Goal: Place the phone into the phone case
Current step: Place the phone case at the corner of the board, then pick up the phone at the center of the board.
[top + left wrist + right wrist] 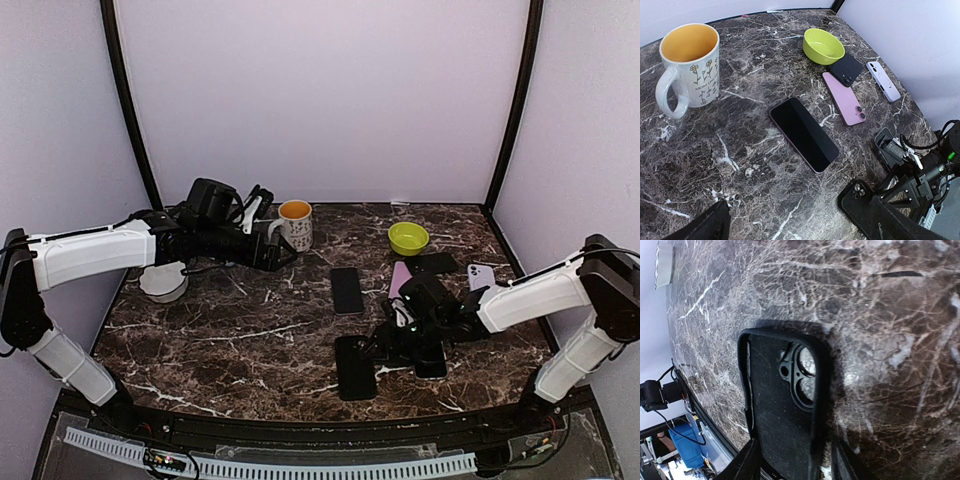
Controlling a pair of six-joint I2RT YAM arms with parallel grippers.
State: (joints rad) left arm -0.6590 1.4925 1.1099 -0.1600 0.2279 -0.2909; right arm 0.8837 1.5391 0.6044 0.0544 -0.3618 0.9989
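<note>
While it hangs beside the mug (pixel 295 225) at the far left, the left gripper (pixel 278 257) is spread wide and we see nothing in it. Right of it, near the middle of the table (pixel 240 335), the phone (pixel 347 290) lies flat, screen up, apart from both arms. Nearer and slightly right, the black phone case (pixel 355 370) lies inner side up. At its right end sits the right gripper (pixel 388 345), jaws partly parted, fingers (pixel 747 462) flanking the case; we cannot tell whether they touch it.
</note>
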